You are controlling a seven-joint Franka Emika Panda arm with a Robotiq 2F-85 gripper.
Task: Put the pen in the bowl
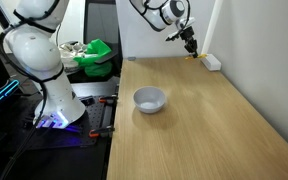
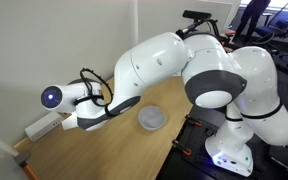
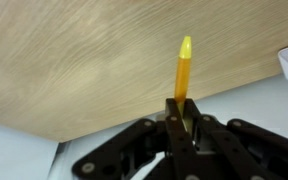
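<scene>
One pen (image 3: 184, 68) sits pinched in the closed gripper (image 3: 185, 112) — best to carry it steadily across the worktop (image 1: 209, 130), centre over the bowl (image 1: 150, 99), lower, then release.

from my gripper (image 1: 190, 46), closed on the pen (image 3: 184, 65), there is open wood across the table (image 1: 199, 125) all the way to the bowl (image 1: 150, 99). the white block (image 1: 212, 62) sits just beside the gripper, and the wall (image 1: 149, 30) stands close behind. the bowl's mouth is uncovered.
</scene>
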